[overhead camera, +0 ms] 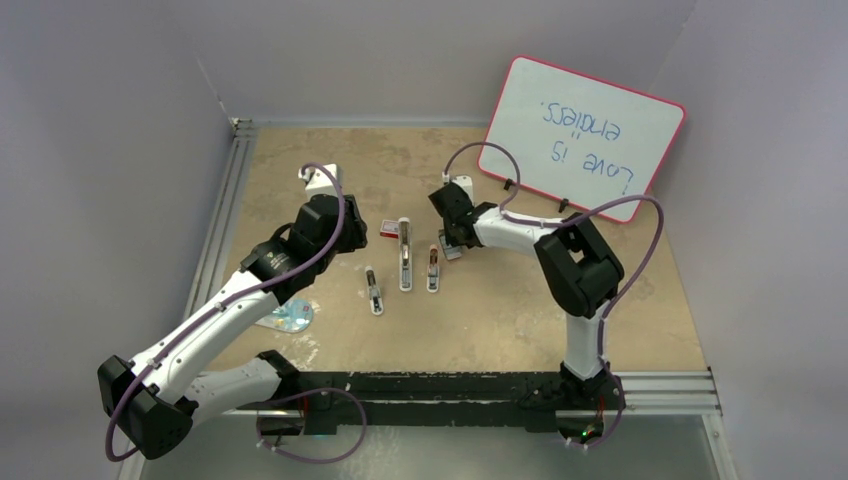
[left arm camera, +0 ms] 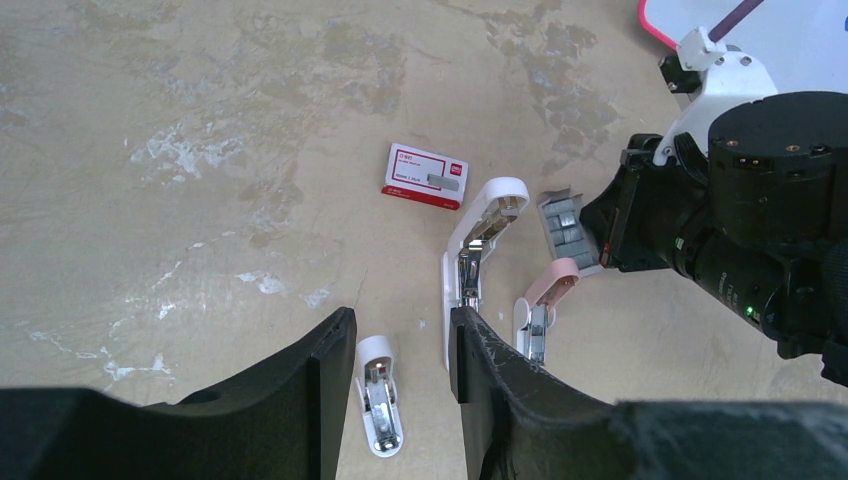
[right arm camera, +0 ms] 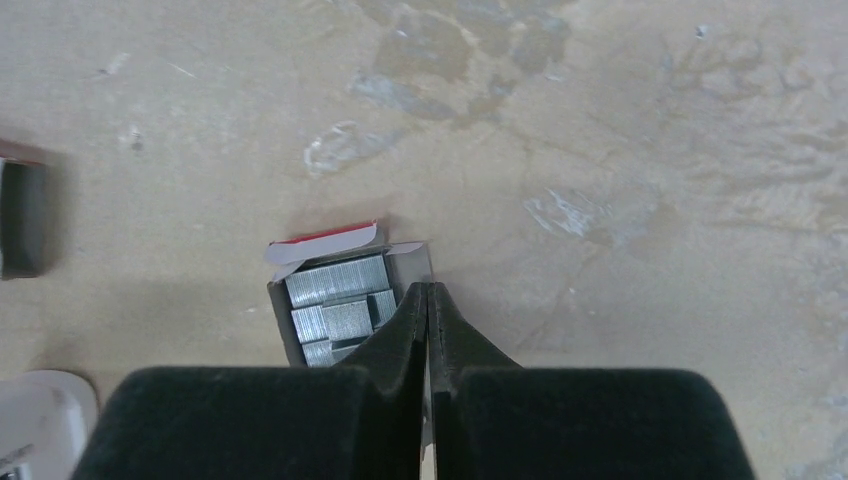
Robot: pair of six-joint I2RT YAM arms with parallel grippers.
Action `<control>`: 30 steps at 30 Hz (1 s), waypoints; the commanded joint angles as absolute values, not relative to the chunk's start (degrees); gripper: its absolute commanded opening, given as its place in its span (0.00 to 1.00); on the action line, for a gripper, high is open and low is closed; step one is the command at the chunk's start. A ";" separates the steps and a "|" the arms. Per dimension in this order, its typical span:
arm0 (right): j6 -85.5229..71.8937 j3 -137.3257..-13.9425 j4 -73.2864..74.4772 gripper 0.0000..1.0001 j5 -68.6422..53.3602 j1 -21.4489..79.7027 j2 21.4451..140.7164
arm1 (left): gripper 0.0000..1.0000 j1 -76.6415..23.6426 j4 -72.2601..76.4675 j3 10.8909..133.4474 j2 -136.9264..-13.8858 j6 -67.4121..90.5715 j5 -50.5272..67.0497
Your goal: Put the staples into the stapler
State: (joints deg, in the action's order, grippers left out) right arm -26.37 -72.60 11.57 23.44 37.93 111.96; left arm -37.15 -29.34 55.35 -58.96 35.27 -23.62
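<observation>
The staples (right arm camera: 335, 298) lay as silvery strips packed in an open tray (right arm camera: 276, 325). The right gripper (right arm camera: 428, 292) was pressed shut at their edge. The left gripper (left arm camera: 400, 320) stood open and empty.

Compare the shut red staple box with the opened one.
The shut red box lies closed, white label up; the opened box has its flap out, showing silvery staples. The shut red box lies clear of both arms; the opened box sits at the tips of the right arm's fingers. Both lie flat on the table.
</observation>
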 commanded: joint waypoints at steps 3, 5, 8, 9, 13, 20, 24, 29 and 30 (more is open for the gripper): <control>-27.57 -71.12 14.74 0.02 28.50 37.98 108.42 | 0.39 -36.83 -27.64 54.84 -58.07 34.68 -24.17; -28.21 -71.35 14.37 0.12 27.60 38.00 107.24 | 0.39 -36.87 -27.60 54.92 -58.10 34.57 -24.08; -28.85 -71.94 13.19 0.23 25.77 37.97 104.98 | 0.39 -36.85 -27.66 54.95 -58.09 34.54 -24.17; -28.97 -72.28 12.78 0.24 25.03 37.98 104.42 | 0.39 -36.83 -27.60 54.86 -58.10 34.55 -24.17; -28.90 -73.31 11.18 0.24 20.39 37.99 104.57 | 0.39 -36.85 -27.60 54.90 -58.07 34.68 -24.15; -28.55 -73.97 10.73 0.30 17.32 38.00 107.84 | 0.39 -36.88 -27.79 54.80 -57.72 34.54 -24.43; -28.65 -73.88 11.06 0.32 17.31 37.97 108.92 | 0.39 -36.89 -27.83 54.76 -57.82 34.63 -24.38; -28.45 -73.91 11.29 0.29 17.14 37.98 109.77 | 0.39 -36.83 -27.75 54.77 -57.97 34.63 -24.33; -28.43 -73.92 11.33 0.29 17.15 37.97 110.07 | 0.39 -36.89 -27.69 54.76 -57.98 34.63 -24.32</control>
State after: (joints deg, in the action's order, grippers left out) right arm -28.10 -72.31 11.55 17.65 37.91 110.13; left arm -37.15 -29.34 55.35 -58.85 35.27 -23.62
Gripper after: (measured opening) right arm 0.292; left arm 0.394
